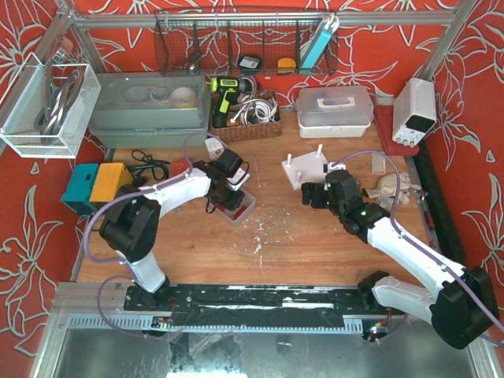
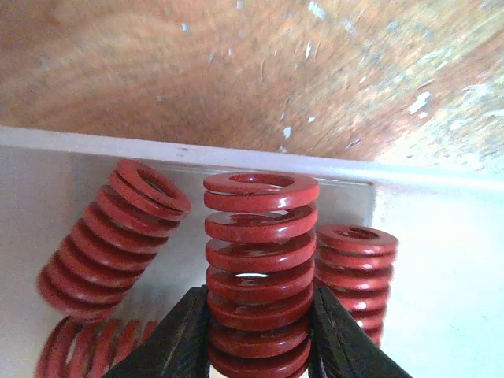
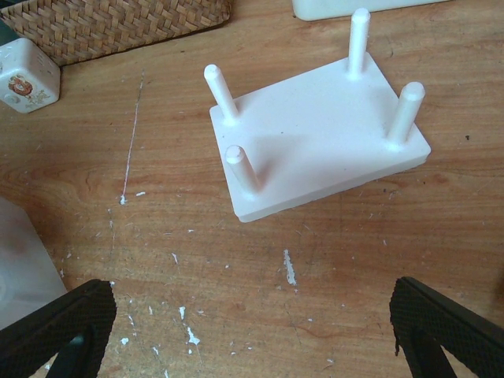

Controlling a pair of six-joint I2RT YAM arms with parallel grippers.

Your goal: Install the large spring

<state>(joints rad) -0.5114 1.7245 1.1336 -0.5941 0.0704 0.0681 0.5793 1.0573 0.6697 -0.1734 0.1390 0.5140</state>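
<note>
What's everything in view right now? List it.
springs: at least four, red, in the tray
held spring: one, red, upright among the others
tray: one, clear, table left of centre
peg plate: one, white, four bare pegs, table right of centre
basket: one, wicker, back centre
lidded box: one, white, back right
bin: one, grey, back left
power supply: one, white, far right
table: one, wood
left tool: one, black, shut on held spring
right tool: one, black, open, over table near peg plate
</note>
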